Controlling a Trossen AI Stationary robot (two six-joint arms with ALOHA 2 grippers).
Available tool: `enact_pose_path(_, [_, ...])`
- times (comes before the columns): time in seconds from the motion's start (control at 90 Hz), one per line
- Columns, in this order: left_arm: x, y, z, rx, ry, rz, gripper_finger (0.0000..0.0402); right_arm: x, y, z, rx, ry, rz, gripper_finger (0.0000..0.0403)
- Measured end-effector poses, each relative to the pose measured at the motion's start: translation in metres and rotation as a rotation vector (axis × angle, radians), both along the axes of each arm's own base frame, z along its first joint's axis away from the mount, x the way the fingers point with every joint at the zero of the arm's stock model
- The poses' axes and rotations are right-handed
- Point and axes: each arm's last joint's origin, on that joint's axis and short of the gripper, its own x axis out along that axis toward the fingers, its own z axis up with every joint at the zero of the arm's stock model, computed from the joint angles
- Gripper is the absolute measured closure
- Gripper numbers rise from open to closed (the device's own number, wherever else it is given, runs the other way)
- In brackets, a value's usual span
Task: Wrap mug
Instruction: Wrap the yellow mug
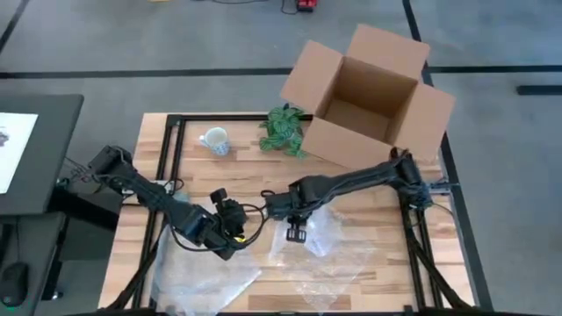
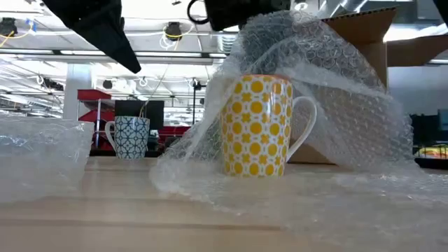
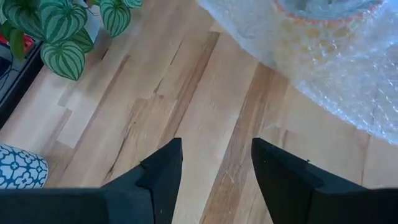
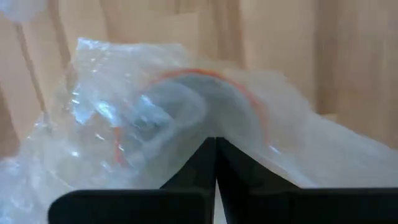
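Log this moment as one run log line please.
Stage: wrapping | right gripper: shut on bubble wrap, draped over yellow mug | left gripper: open, empty, above bare table

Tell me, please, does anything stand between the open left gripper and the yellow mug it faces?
Only bare wood and the bubble wrap itself. The left gripper points over the table at the yellow mug, already draped in wrap that the right gripper pinches.
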Motion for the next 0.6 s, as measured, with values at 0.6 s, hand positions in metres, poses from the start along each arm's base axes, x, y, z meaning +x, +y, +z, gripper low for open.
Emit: enact_pose_path(0.6, [0.0,0.0,0.0,0.0,0.001,0.0,0.0229,-0.01,0.032,0.029,-0.021,-0.124,-0.001,0.0403])
